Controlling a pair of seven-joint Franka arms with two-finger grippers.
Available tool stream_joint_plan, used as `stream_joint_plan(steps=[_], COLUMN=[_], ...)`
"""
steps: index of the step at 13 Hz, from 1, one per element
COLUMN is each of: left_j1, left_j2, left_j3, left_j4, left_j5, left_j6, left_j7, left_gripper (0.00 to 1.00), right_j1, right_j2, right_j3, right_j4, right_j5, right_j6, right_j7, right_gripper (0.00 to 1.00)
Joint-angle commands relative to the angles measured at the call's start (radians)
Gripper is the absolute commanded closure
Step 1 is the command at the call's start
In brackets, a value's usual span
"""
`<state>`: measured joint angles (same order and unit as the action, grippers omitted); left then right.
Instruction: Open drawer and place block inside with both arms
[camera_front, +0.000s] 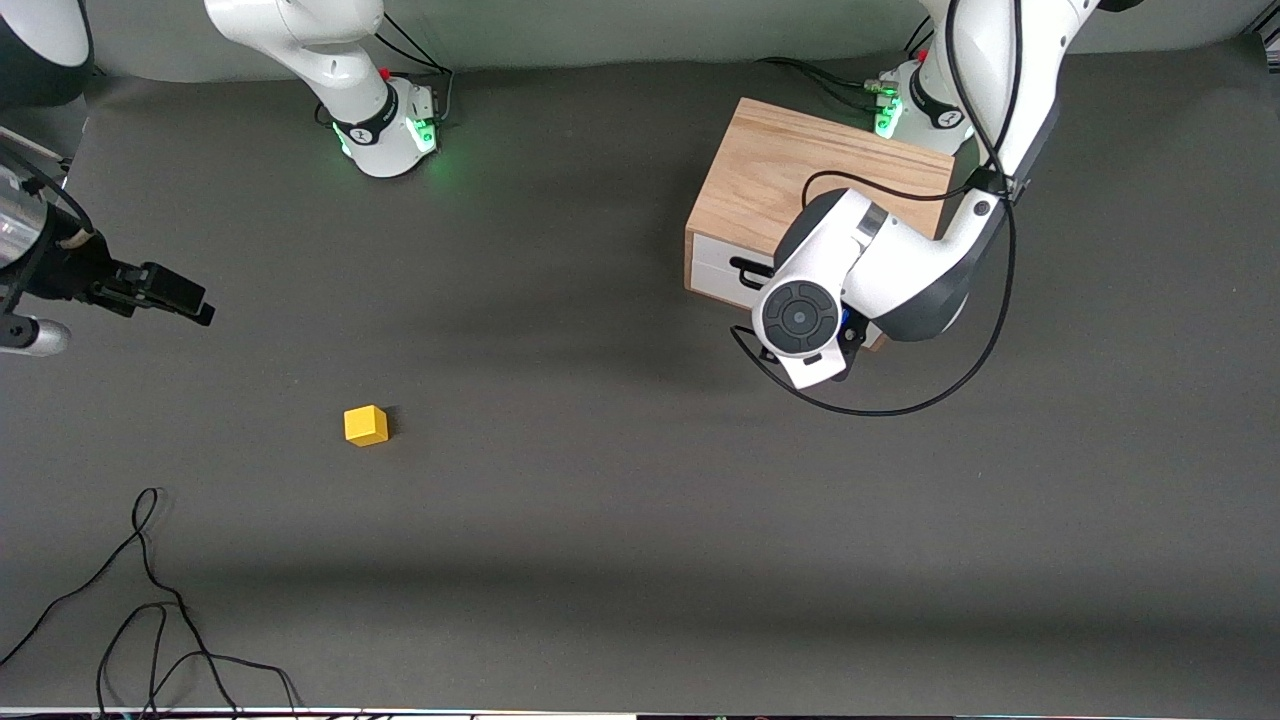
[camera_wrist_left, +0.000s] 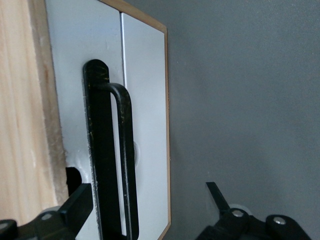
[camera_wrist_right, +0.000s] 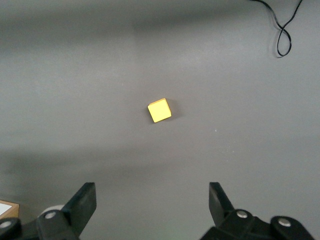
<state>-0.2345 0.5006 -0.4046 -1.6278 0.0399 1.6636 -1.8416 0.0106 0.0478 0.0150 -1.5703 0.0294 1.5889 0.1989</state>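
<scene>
The light-wood box (camera_front: 800, 170) stands at the left arm's end of the table, with the drawer (camera_front: 718, 268) shut in it. The left arm's hand (camera_front: 808, 320) hangs in front of the white panel (camera_wrist_left: 142, 100) and hides its own gripper in the front view. In the left wrist view the left gripper (camera_wrist_left: 147, 195) is open, and the black wire handle (camera_wrist_left: 122, 150) lies between its fingers, close to one of them. The yellow block (camera_front: 366, 425) (camera_wrist_right: 159, 110) rests on the grey mat toward the right arm's end. The right gripper (camera_front: 185, 300) (camera_wrist_right: 152, 192) is open and empty, up in the air and apart from the block.
A loose black cable (camera_front: 150, 600) (camera_wrist_right: 285, 35) curls on the mat nearer the front camera than the block. The two arm bases (camera_front: 385, 135) (camera_front: 915, 105) glow green along the table's back edge. Grey mat (camera_front: 600, 480) lies between block and box.
</scene>
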Motion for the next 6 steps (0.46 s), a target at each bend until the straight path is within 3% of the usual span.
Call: stream_joint_plan(steps=[1,6], left_j1=[-0.014,-0.012], left_j2=[-0.011,-0.008], left_j3=[0.01,0.01], left_j4=[-0.041,-0.093], left_j5=[0.024,0.043], left_j6=[0.037,0.093], left_j7=[-0.022,-0.022], left_gripper=[0.0,0.0], right_j1=[0.002,0.008], right_j2=[0.024,0.02], right_j3=[0.0,0.005], right_j4=[0.049,0.041], right_j5=[-0.006,-0.008], right_j6=[-0.021,-0.012], right_j7=[0.066,0.068], right_gripper=[0.0,0.0])
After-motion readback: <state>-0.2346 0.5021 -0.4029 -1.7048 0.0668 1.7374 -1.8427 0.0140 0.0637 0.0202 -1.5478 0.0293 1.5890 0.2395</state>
